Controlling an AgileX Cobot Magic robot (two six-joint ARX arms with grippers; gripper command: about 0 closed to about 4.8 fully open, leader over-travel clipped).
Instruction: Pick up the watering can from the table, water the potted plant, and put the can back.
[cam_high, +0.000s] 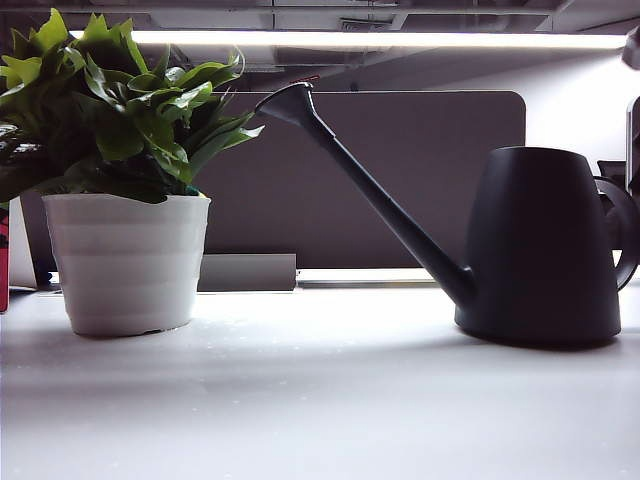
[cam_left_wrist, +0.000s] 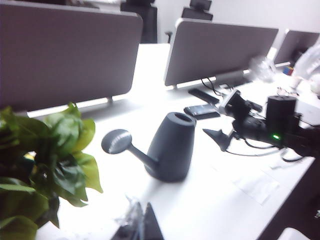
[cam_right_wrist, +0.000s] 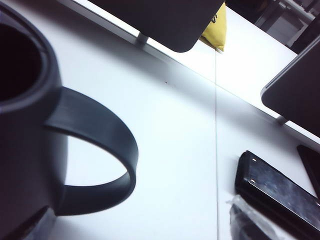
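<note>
Watering can (cam_high: 545, 245) is standing upright on the table (cam_high: 320, 400), well right of the potted plant (cam_high: 125, 180), spout toward it. Right gripper (cam_left_wrist: 220, 140), released, is nearing the handle (cam_right_wrist: 97, 150); should straddle the loop squarely. Left gripper (cam_left_wrist: 137, 225): closed, empty.

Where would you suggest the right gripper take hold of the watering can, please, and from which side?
Probably by the loop handle, from the side away from the potted plant. The watering can stands upright on the table, its spout pointing at the plant, so the handle faces the open right gripper, which is already close behind it.
</note>
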